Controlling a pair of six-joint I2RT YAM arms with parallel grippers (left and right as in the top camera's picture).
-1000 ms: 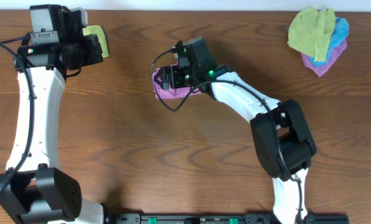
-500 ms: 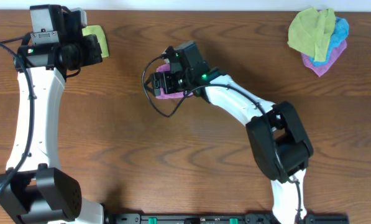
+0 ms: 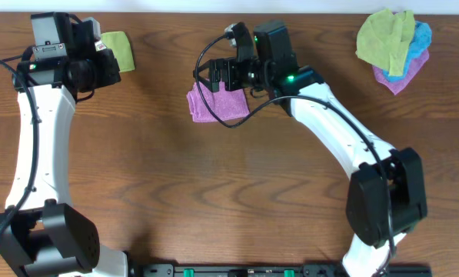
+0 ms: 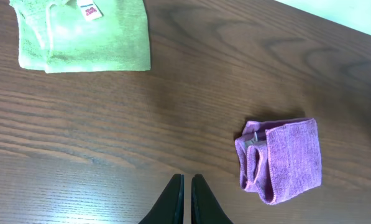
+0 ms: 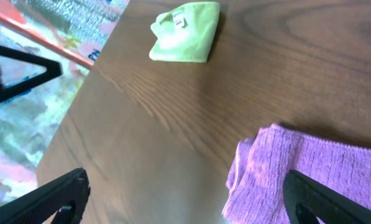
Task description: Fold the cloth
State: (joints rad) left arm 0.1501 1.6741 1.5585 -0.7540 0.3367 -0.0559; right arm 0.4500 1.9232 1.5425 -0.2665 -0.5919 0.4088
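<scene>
Cloth (image 3: 217, 106), mauve and folded small, lies flat just beneath our right hand (image 3: 223, 77), whose fingers stand wide apart and hold nothing. It sits mid-bench, toward the far edge. Our left hand (image 4: 185, 186) is pinched shut and empty, near the bench's (image 3: 175, 192) far left corner beside a folded green cloth (image 3: 120, 48).

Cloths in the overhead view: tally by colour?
Green: 2, folded green cloth, green cloth atop the pile
Purple: 2, folded purple cloth, purple cloth under the pile
Blue: 1, blue cloth in the pile
Total: 5
</scene>
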